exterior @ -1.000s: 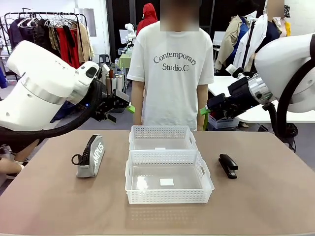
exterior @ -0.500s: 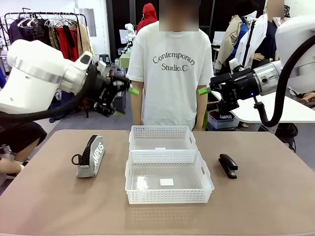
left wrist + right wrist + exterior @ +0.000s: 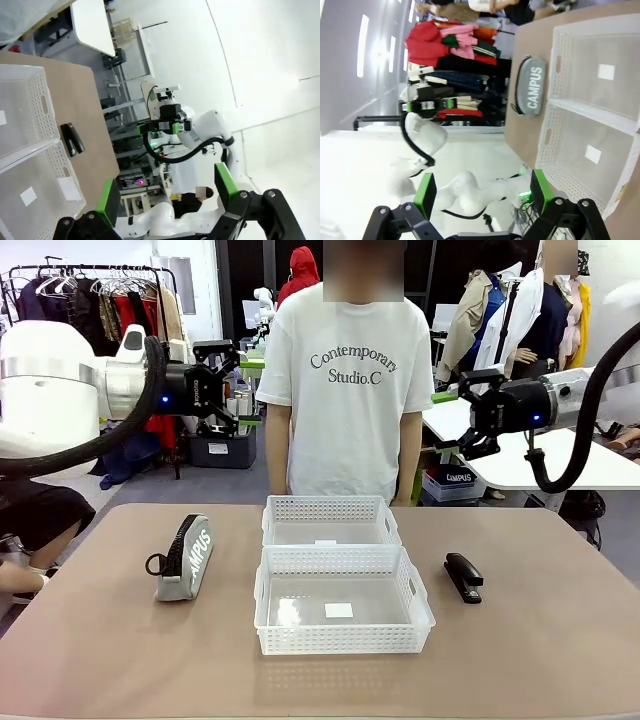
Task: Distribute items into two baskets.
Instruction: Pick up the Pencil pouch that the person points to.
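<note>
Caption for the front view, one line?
Left gripper and right gripper open, aloft; pouch and stapler flank the near basket and far basket, both empty; person stands behind.

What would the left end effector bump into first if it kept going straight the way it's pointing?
Most likely the right arm's black, green-padded end effector, which sits nearly straight ahead of the left end effector. The air between looks free, though depth is hard to judge.

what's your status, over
Left gripper and right gripper open, raised. Pouch and stapler on table, outside near basket and far basket. Person at far edge, nothing blocking.
</note>
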Robot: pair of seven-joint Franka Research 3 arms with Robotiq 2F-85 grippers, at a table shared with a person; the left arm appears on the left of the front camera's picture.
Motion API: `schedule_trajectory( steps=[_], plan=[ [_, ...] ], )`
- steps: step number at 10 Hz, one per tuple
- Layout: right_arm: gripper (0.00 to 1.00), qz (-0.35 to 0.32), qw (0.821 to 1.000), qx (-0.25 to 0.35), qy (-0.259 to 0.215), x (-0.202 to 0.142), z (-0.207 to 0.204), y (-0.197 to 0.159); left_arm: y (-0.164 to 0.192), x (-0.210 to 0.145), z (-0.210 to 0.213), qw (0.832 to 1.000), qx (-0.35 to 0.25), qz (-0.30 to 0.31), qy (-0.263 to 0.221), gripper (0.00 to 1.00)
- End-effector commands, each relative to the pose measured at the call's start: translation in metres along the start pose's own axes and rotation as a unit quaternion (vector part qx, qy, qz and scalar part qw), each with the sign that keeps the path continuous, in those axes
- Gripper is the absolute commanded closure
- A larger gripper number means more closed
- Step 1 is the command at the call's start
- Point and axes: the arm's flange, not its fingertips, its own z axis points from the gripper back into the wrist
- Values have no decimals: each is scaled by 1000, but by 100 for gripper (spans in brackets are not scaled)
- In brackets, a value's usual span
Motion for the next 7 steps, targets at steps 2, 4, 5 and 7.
schedule_trajectory(
  steps=[2, 4, 5, 7],
  plan=[
    [0, -23, 999, 31, -24, 20, 14, 8, 11, 6, -2, 1000, 0, -7, 26, 0],
    [0, -32, 998, 44, -15, 27, 21, 8, 10, 7, -3, 999, -4, -16, 44, 0],
    [0, -25, 999, 45, -11, 28, 21, 4, 9, 2, -5, 997, -9, -34, 72, 0],
    [0, -19, 999, 27, -19, 19, 23, 3, 14, 2, -3, 1000, 0, 4, 29, 0]
  ],
)
